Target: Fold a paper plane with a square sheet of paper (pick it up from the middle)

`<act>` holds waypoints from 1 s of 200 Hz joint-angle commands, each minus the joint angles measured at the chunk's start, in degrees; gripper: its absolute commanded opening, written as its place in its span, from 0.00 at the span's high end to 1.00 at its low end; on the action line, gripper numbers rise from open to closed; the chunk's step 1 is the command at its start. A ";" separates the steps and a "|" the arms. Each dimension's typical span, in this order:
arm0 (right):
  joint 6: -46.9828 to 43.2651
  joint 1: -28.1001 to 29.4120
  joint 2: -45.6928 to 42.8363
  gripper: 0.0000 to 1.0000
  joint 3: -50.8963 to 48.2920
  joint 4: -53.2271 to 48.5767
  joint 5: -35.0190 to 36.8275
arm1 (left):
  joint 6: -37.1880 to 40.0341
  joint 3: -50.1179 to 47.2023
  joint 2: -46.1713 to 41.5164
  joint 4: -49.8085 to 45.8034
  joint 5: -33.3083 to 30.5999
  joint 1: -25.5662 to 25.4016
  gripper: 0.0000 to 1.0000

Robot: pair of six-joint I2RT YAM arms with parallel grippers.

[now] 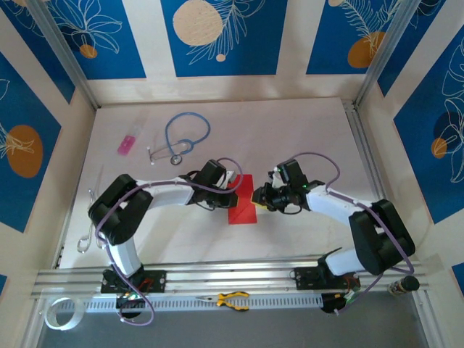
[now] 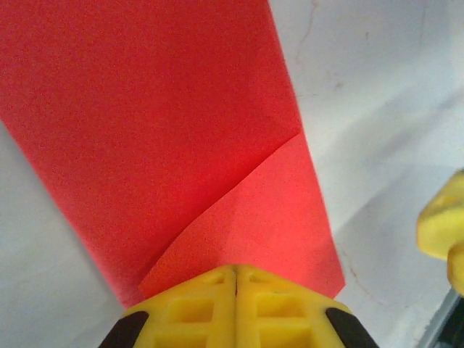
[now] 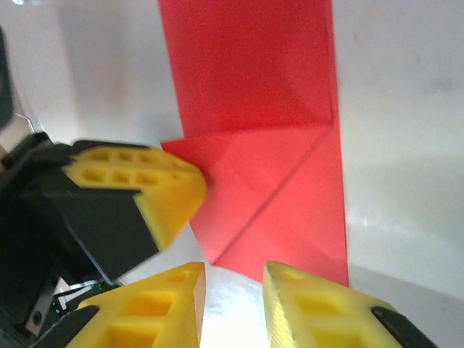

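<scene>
While the left claw [image 2: 235,281] rests shut on the paper [image 2: 145,130], the right claw [image 3: 233,293] stands apart. Paper runs lengthwise just ahead.

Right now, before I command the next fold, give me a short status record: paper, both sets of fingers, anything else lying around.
paper: red sheet, partly folded, diagonal flaps at one end, lying on the table
left fingers: shut, tips at the folded flap's edge; pinching or only pressing, cannot tell
right fingers: slightly apart, nothing between them, at the sheet's end
other items: stethoscope and small pink item at the far left; yellow-handled pliers by the near rail
</scene>
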 commanded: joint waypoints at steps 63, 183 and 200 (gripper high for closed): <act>4.90 5.31 1.64 0.67 -0.27 -5.57 3.62 | -0.23 -3.35 1.96 1.76 -0.55 0.29 1.00; 7.99 11.12 7.46 0.66 2.40 -7.08 15.67 | -1.47 -3.50 2.86 3.21 0.20 -0.03 1.00; 7.84 11.26 7.72 0.66 1.81 -4.42 14.96 | -1.64 -3.57 2.87 3.53 0.20 -0.09 1.00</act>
